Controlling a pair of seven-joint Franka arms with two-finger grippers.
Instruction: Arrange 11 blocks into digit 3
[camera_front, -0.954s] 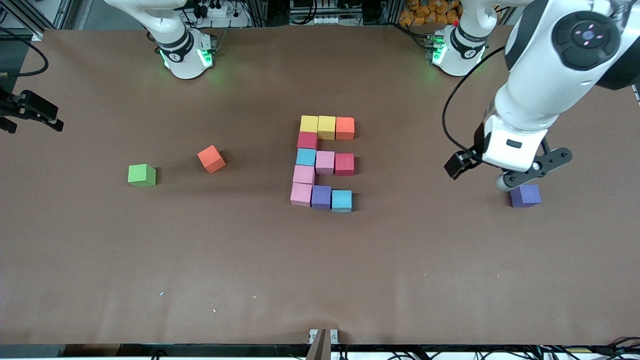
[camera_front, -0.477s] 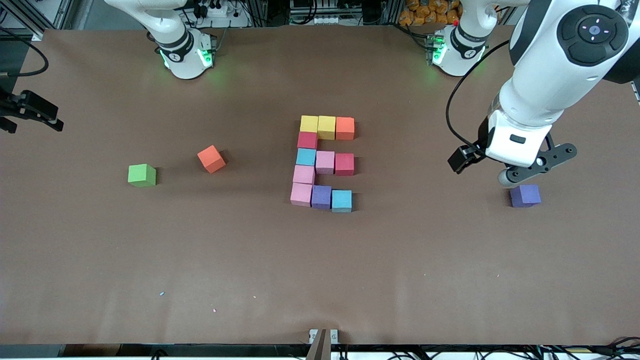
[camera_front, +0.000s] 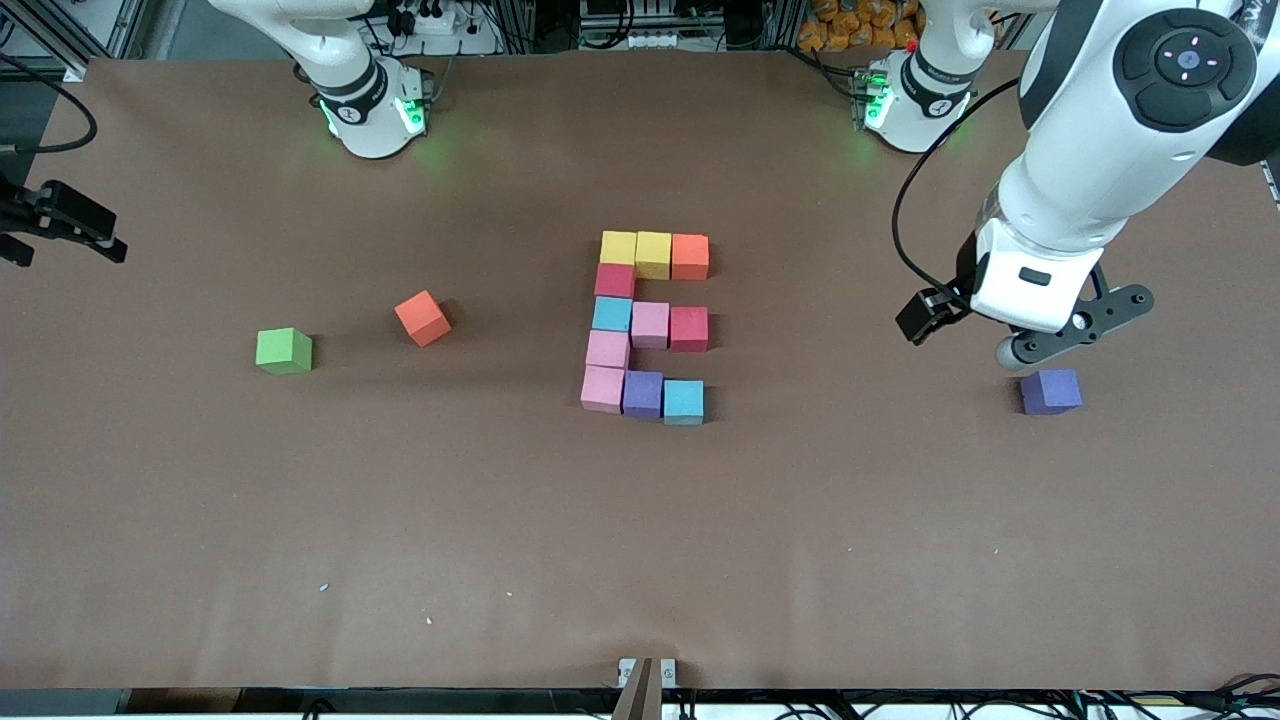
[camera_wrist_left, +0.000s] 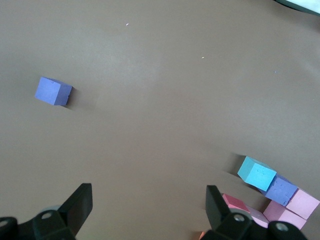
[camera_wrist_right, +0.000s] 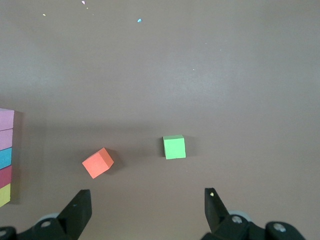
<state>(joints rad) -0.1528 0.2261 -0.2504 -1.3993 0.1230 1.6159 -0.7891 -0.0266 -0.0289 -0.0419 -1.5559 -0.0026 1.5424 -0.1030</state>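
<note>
- The digit 3 sits in the middle of the front view, a figure of eleven touching blocks
- Its nearest bar, lowest in the frame, runs pink block, purple block, light blue block
- The middle bar has a light blue cube, a pink cube and a red cube; another pink one links it to the nearest bar
- The top bar has two yellow blocks and an orange block, with a red block just below
- A stray purple cube lies at the right of the frame, toward the left arm's end of the table
- The left gripper hangs in the air just above that stray cube in the front view, fingers spread wide, holding nothing
- A green cube and a loose orange-red cube lie apart at the left of the frame
- The right gripper waits over the table, jaws wide apart and empty
</note>
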